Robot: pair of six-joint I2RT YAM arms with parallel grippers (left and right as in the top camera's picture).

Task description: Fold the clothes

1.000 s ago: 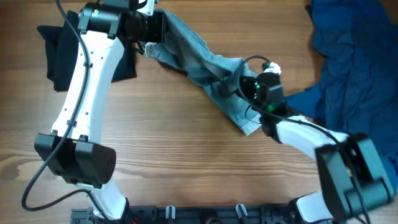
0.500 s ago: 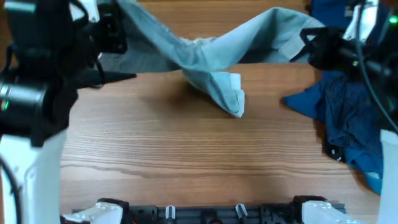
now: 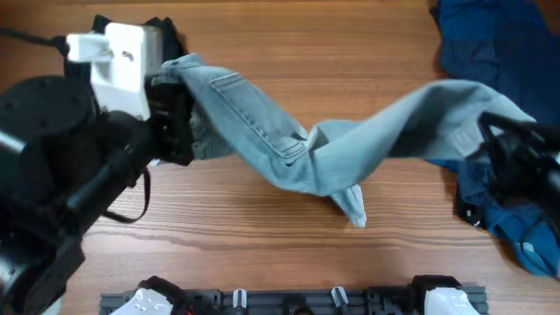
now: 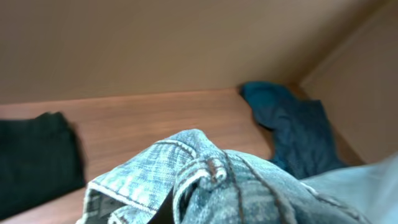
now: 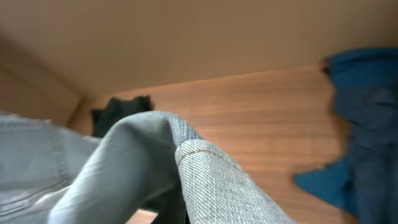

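The pale blue jeans (image 3: 297, 149) hang in the air, stretched between my two grippers, and the middle sags to a low fold (image 3: 353, 210) near the table. My left gripper (image 3: 179, 109) is shut on the waistband end; back pocket and seams face up. My right gripper (image 3: 492, 133) is shut on the leg end. In the left wrist view the bunched waistband (image 4: 208, 177) hides the fingers. In the right wrist view a denim fold (image 5: 211, 180) hides the fingers.
A black garment (image 3: 162, 31) lies at the back left, mostly hidden by my left arm; it shows in the wrist views (image 4: 37, 155) (image 5: 121, 112). A dark blue garment (image 3: 503, 48) is heaped along the right edge (image 4: 292, 124) (image 5: 367, 124). The wooden table (image 3: 262, 254) lies below.
Both arms have lifted the jeans off the table and pulled them apart. Since half a second ago, the stretched jeans have come toward the table's front.
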